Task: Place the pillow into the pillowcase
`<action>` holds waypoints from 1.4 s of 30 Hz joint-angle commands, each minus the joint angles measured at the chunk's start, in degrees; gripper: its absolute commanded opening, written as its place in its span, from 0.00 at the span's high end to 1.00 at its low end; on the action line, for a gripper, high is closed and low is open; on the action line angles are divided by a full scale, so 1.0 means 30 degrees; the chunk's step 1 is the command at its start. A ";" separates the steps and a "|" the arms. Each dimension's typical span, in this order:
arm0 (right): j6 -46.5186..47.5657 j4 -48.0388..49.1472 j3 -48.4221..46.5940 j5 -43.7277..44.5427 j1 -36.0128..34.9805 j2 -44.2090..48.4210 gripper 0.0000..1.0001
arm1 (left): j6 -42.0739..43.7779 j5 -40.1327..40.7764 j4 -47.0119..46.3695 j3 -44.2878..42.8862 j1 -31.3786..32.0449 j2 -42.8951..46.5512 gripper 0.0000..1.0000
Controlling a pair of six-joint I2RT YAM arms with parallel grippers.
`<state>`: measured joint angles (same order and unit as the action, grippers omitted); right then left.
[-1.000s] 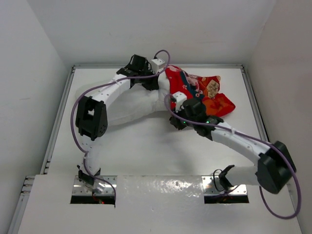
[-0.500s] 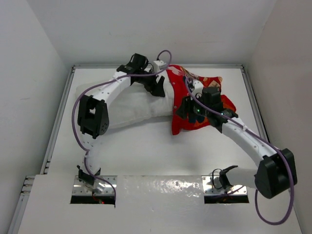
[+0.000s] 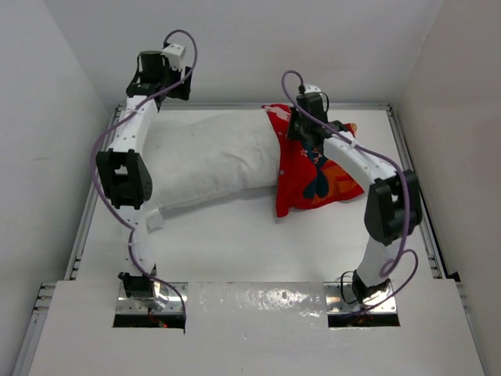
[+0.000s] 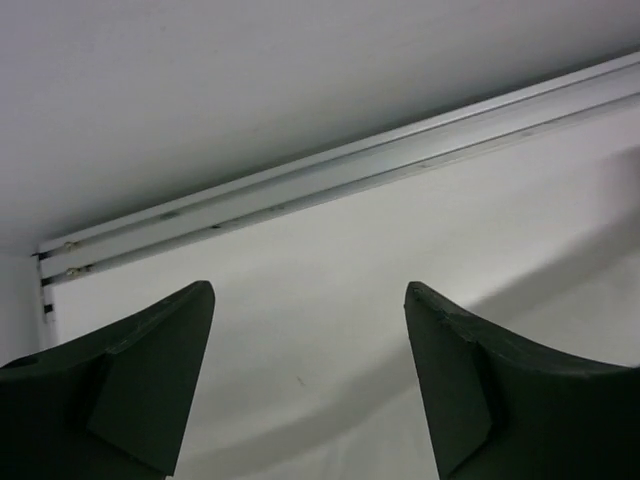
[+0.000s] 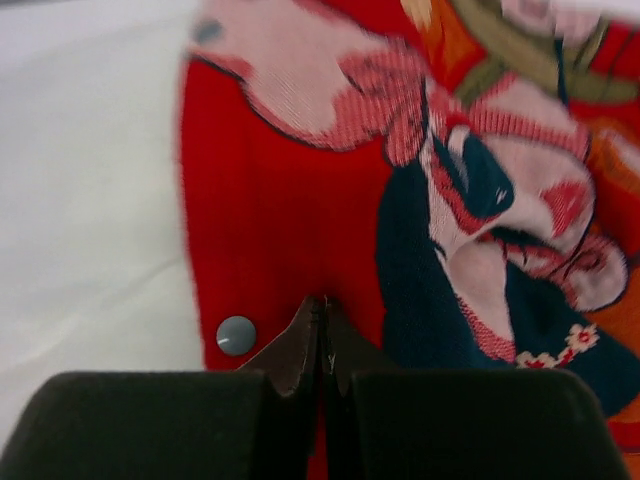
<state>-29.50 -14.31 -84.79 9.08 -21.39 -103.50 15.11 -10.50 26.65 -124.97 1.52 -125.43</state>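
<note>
The white pillow (image 3: 211,160) lies across the back of the table, its right end tucked under the red printed pillowcase (image 3: 313,176). My left gripper (image 3: 160,78) hangs high over the back left corner, away from both. In the left wrist view that gripper (image 4: 308,290) is open with only bare table between its fingers. My right gripper (image 3: 300,129) is at the pillowcase's far opening edge. Seen from the right wrist, it (image 5: 320,302) is shut, tips above the red pillowcase (image 5: 270,230) beside a grey snap button (image 5: 236,334); no fold shows between them. The pillow (image 5: 90,200) is to the left.
A metal rail (image 4: 330,170) runs along the table's back edge under the white back wall. Side rails (image 3: 98,180) and white walls close in the left and right. The arm bases sit on the near shelf (image 3: 250,301).
The left gripper opened, let go and rose to the back left corner. The right gripper opened, moved from the pillowcase's front to its far edge and shut again. The pillow now lies straighter.
</note>
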 commanded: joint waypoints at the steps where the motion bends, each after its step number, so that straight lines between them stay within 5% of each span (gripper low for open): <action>1: -0.2116 -0.1764 -0.1178 0.0931 -0.0019 -0.1032 1.00 | 0.2226 0.5286 0.2120 -0.2577 0.0900 -0.3272 0.25; 4: -0.2967 -0.1560 -0.1266 0.0141 -0.0077 -0.1736 1.00 | 0.2724 0.3742 0.2541 -0.1622 0.0871 -0.4071 0.28; 9: -0.3732 -0.2027 -0.3108 -0.2644 -0.0224 -0.4547 1.00 | 0.4187 -0.4431 0.3591 0.3708 0.1776 -0.2081 0.42; 14: -0.3441 -0.1532 -0.5950 -0.4080 -0.0254 -0.6598 1.00 | 0.7936 -0.7681 0.6024 0.7982 0.5610 0.0818 0.50; 17: -0.3002 -0.1792 -0.7532 -0.4140 -0.0254 -0.7157 1.00 | 0.7829 -0.9267 0.7022 0.7910 0.7547 0.1438 0.51; 22: -0.1771 -0.2235 -0.7072 -0.4082 -0.0108 -0.6781 1.00 | 0.2027 -0.8192 0.5179 0.6532 0.8166 0.1320 0.54; 30: 0.0506 -0.1232 -0.4077 -0.4405 0.0771 -0.4057 0.99 | 0.2637 -0.6347 0.8926 0.2814 0.7729 0.1349 0.47; 34: 0.2826 -0.2408 -0.5103 -0.3792 0.0743 -0.2799 0.64 | 0.0766 -0.4679 0.7035 0.1984 0.5913 0.2197 0.46; 35: 0.3526 -0.2496 -0.5278 -0.3702 0.0742 -0.2533 0.40 | 0.0618 -0.4296 0.6530 0.2249 0.5533 0.2460 0.46; 36: 0.3852 -0.2874 -0.5425 -0.3556 0.0713 -0.2240 0.29 | 0.1167 -0.3596 0.6206 0.2773 0.5500 0.2695 0.43; 39: 0.4616 -0.3898 -0.5749 -0.3057 0.0626 -0.1302 0.07 | 0.2810 -0.3269 0.5299 0.4001 0.5500 0.2347 0.33; 42: 0.4996 -0.4605 -0.5166 -0.1974 0.0012 -0.0131 0.01 | 0.3310 -0.2507 0.3657 0.4712 0.5471 0.1295 0.30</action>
<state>-18.35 -24.51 -99.39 0.27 -19.68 -108.73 22.52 -21.06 42.57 -113.10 16.23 -119.35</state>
